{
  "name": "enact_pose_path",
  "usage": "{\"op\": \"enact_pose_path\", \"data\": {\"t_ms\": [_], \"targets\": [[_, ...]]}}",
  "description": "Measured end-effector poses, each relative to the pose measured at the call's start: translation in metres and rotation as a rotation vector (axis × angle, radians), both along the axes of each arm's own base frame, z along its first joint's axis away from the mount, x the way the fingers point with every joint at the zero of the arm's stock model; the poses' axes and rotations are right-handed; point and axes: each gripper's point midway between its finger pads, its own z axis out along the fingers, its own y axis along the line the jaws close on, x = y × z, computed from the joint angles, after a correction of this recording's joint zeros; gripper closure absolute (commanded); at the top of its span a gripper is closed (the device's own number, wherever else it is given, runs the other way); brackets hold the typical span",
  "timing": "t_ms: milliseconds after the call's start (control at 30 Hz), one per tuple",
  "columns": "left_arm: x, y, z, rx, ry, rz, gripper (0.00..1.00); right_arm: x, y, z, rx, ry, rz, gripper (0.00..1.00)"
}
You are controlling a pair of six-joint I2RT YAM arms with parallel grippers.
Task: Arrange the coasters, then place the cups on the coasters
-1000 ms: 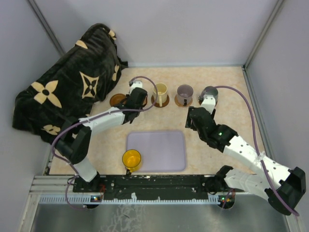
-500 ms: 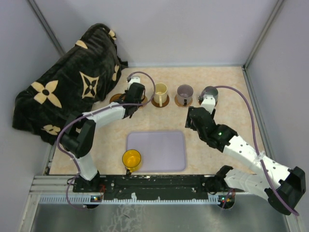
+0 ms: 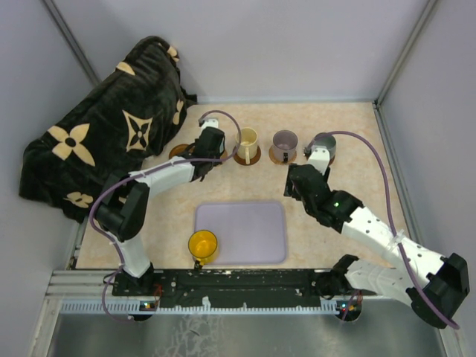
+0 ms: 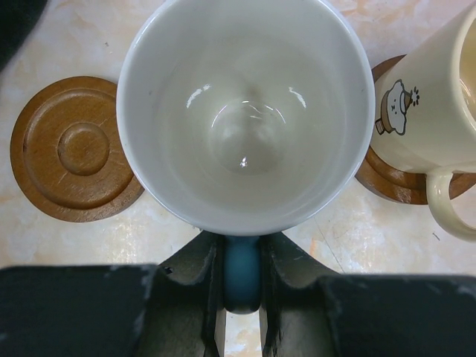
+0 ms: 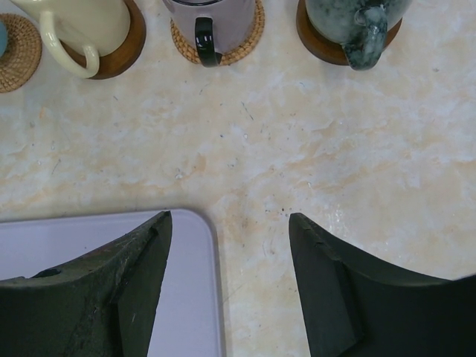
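My left tool [image 4: 242, 277] is clamped tight on the light-blue handle of the white mug [image 4: 245, 111]; my right tool [image 5: 229, 223] stands wide apart with nothing in it.

The white mug is glossy, round and upright. It sits between a bare dark-brown wooden coaster [image 4: 74, 160] with turned rings and the cream mug [image 4: 428, 97], which bears a small cartoon animal and sits on its own brown coaster [image 4: 387, 182]. What lies beneath the white mug is hidden. Along the row, the dark-handled mauve mug [image 5: 216, 15] sits on a woven coaster [image 5: 251, 30], and the mottled grey-green mug [image 5: 353, 18] on a brown wooden disc [image 5: 309, 37]. My right tool hovers over the marbled beige tabletop [image 5: 335, 149] by a rounded corner of the smooth lavender tray [image 5: 74, 245]. The yellow mug [image 3: 202, 244] stands at that tray's near left corner. A black plush blanket [image 3: 97, 141] with tan flowers is bunched far left.
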Motion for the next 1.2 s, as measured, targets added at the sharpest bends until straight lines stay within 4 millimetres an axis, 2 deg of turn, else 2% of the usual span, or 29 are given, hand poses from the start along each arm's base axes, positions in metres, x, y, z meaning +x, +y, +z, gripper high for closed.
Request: {"op": "enact_pose_path", "data": {"t_ms": [467, 1200], "targets": [[-0.002, 0.001, -0.012, 0.026, 0.05, 0.005, 1.0, 0.0, 0.0, 0.0, 0.001, 0.0, 0.001, 0.35], [0.001, 0.005, -0.016, 0.048, 0.047, 0.026, 1.0, 0.002, 0.007, -0.006, 0.003, 0.02, 0.02, 0.35]]}}
